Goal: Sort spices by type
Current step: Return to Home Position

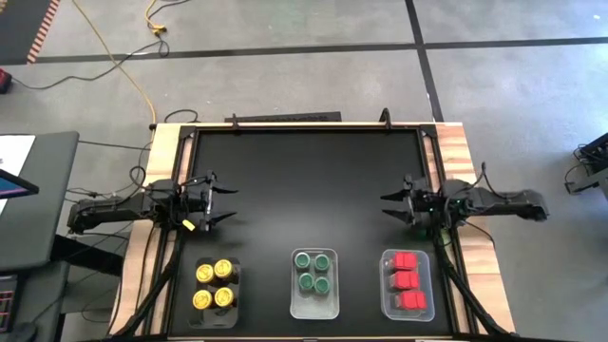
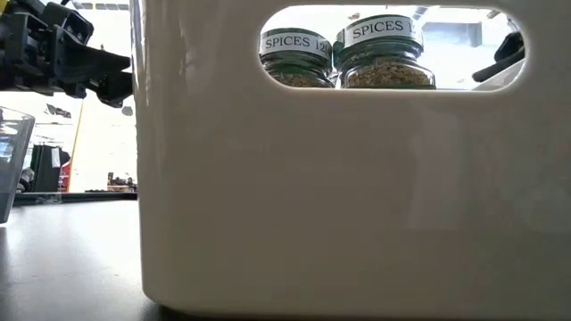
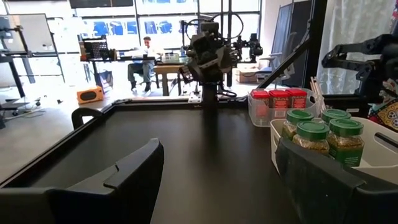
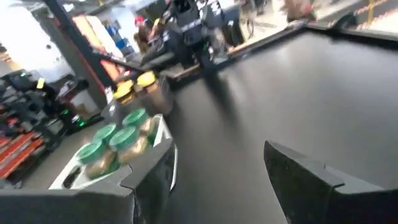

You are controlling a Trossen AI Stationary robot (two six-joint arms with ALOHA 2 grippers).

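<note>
High view: left end effector (image 1: 230, 203) and right end effector (image 1: 387, 206) open-fingered, inward-pointing.

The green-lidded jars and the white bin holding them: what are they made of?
The green-lidded jars look clear, glass or plastic, since dried herbs show through. The white bin seems smooth, faintly glossy moulded plastic, judging by its rounded edges.

Four yellow-lidded jars (image 1: 214, 285) and four green-lidded jars (image 1: 313, 271) are present. Three red-lidded jars (image 1: 407, 280) are countable. There are three bins (image 1: 313, 307).
</note>
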